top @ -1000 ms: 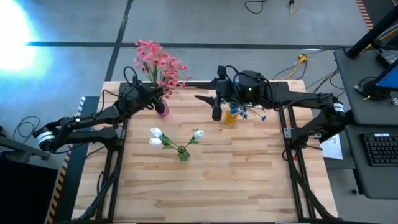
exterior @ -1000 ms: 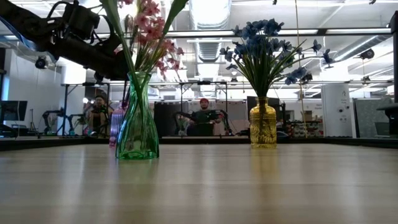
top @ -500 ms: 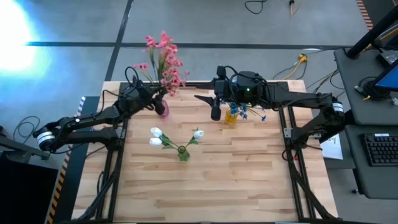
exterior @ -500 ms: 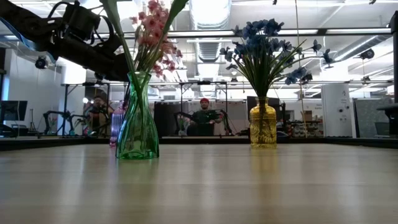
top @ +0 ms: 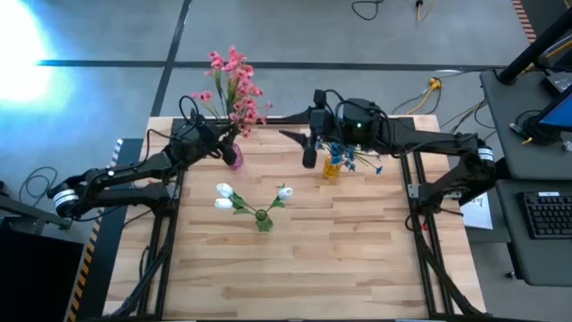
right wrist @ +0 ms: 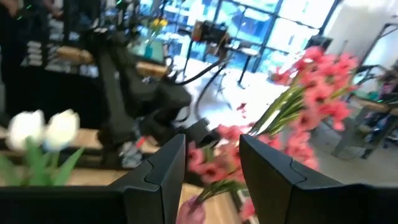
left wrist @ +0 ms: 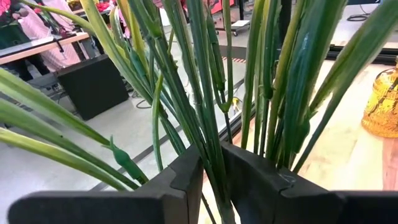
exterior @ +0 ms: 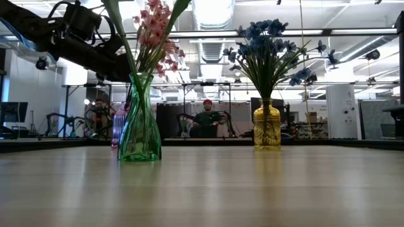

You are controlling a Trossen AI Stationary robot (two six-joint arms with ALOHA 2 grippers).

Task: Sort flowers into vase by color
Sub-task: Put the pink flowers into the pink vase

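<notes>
I have the pink flowers (top: 234,85) standing in the small pink vase (top: 233,159) at about 11 o'clock on the tabletop (top: 357,259). 1 second back the bunch leaned and spread wide over the vase; half a second ago it swung up toward 12 o'clock, and it sits the same way now. My left tool (top: 222,141) is right at the stems above the vase, and in its wrist view the 2 fingers (left wrist: 180,180) stand a little apart with a couple of green stems running through the narrow gap; I cannot tell if they pinch them or only bracket them.

The blue flowers (top: 357,161) are in the yellow vase (top: 332,167) near 1 o'clock, unchanged. The white flowers (top: 228,197) are in the green vase (top: 263,220) toward the middle, also unchanged.

My right tool (top: 308,150) hangs just beside the yellow vase on its 9 o'clock side, fingers (right wrist: 163,171) partly apart and empty; it has shifted slightly toward 12 o'clock since half a second ago.
</notes>
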